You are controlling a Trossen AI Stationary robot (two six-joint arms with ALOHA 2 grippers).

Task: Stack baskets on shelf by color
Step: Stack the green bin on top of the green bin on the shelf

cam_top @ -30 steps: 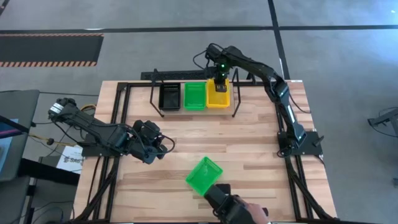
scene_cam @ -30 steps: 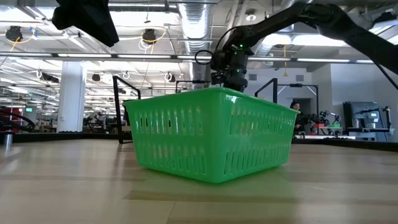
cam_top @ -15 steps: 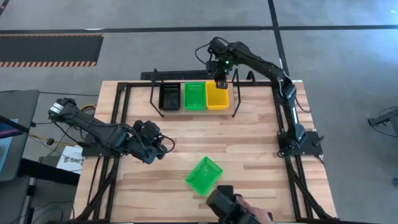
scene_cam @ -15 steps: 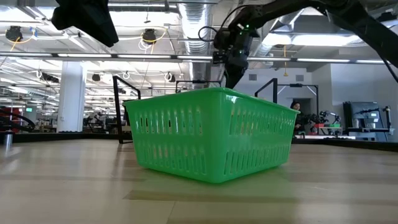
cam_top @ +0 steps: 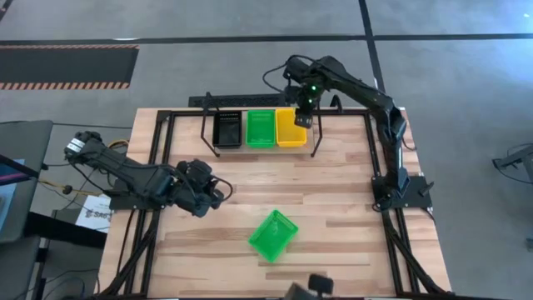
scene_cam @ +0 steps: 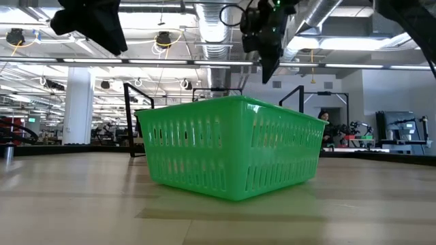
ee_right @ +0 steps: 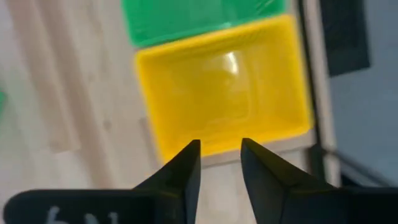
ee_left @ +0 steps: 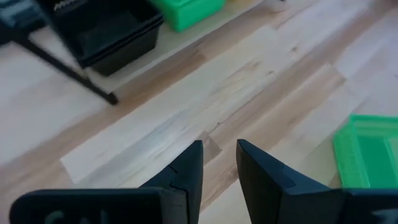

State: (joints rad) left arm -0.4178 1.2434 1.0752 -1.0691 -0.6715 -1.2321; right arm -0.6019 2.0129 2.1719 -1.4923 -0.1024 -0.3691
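On the shelf (cam_top: 258,150) at the table's far side stand a black basket (cam_top: 226,129), a green basket (cam_top: 261,128) and a yellow basket (cam_top: 291,127) side by side. A loose green basket (cam_top: 273,234) rests upright on the tabletop toward the near edge and fills the low view (scene_cam: 231,146). My right gripper (ee_right: 217,155) hangs open above the yellow basket (ee_right: 224,87), pointing down, with nothing between its fingers. My left gripper (ee_left: 219,152) hovers open over bare wood at the table's left (cam_top: 221,193), slanting down, also with nothing in it.
Black wire uprights (cam_top: 316,133) close the shelf's ends. The table's black frame rails (cam_top: 158,142) run along its left and right sides. A dark object (cam_top: 312,286) shows at the near edge. Bare wood lies between the shelf and the loose green basket.
My right gripper has risen from the yellow basket on the shelf and drifted a little toward the table's right edge, rolling as it went. The yellow basket has stayed on the shelf. A person's hand with a dark device at the near edge has drawn back out of view.
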